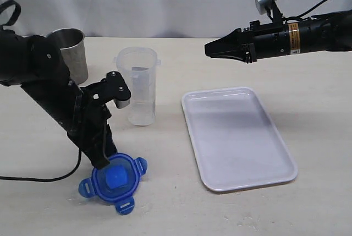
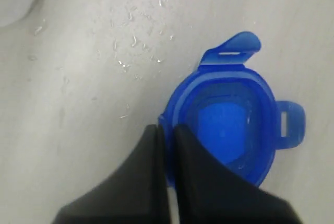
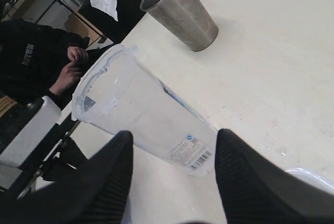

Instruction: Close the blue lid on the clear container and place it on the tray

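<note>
Altogether: one blue lid (image 1: 116, 183), one clear container (image 1: 138, 84), one tray (image 1: 242, 137), one cup (image 1: 74, 49).

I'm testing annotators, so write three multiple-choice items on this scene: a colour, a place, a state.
1. The tray is: A white; B blue; C grey.
2. The blue lid lies: A on the tray; B on the table; C in the metal cup.
3. The left gripper: A jaws wide open; B jaws shut on the lid's rim; C out of view.
Key: 1A, its surface is plain white; 2B, it rests on bare tabletop; 3B, the left wrist view shows the jaws pinching the rim.
</note>
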Robot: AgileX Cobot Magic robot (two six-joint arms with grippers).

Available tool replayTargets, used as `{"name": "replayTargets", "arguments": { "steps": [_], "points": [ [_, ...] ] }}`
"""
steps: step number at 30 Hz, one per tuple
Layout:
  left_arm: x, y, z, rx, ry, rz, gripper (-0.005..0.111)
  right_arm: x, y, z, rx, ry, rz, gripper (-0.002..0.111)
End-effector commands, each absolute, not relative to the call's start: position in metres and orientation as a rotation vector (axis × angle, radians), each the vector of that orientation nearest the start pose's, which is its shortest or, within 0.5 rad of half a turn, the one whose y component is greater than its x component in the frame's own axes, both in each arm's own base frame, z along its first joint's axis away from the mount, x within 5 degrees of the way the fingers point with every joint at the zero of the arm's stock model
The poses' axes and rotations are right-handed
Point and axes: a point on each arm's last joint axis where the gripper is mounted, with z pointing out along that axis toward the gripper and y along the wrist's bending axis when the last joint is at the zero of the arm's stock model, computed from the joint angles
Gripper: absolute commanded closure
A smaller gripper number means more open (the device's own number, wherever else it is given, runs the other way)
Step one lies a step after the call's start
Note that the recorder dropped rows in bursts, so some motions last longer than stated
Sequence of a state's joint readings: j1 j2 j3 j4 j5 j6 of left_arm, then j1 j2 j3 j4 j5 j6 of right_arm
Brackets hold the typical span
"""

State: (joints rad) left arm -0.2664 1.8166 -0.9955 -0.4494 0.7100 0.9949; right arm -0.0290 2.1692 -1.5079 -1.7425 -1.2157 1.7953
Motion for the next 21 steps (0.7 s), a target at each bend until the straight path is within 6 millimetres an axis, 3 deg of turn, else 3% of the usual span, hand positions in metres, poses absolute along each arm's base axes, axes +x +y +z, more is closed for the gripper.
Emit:
{"name": "replayTargets", "arguments": {
  "steps": [1, 9, 21],
  "points": [
    [0.302, -0.108, 0.177, 1.324, 2.547, -0.333, 0.107, 0.434, 0.07, 0.188, -0.642, 2.058, 1.318, 0.061],
    [0.294, -0.089, 0.216, 1.34, 2.542, -0.054, 0.107, 0.434, 0.07, 0.188, -0.644, 2.056, 1.317, 0.061],
    [0.286, -0.079, 0.272, 1.325, 2.323, 0.149, 0.107, 0.434, 0.07, 0.188, -0.653, 2.051, 1.311, 0.061]
  ]
}}
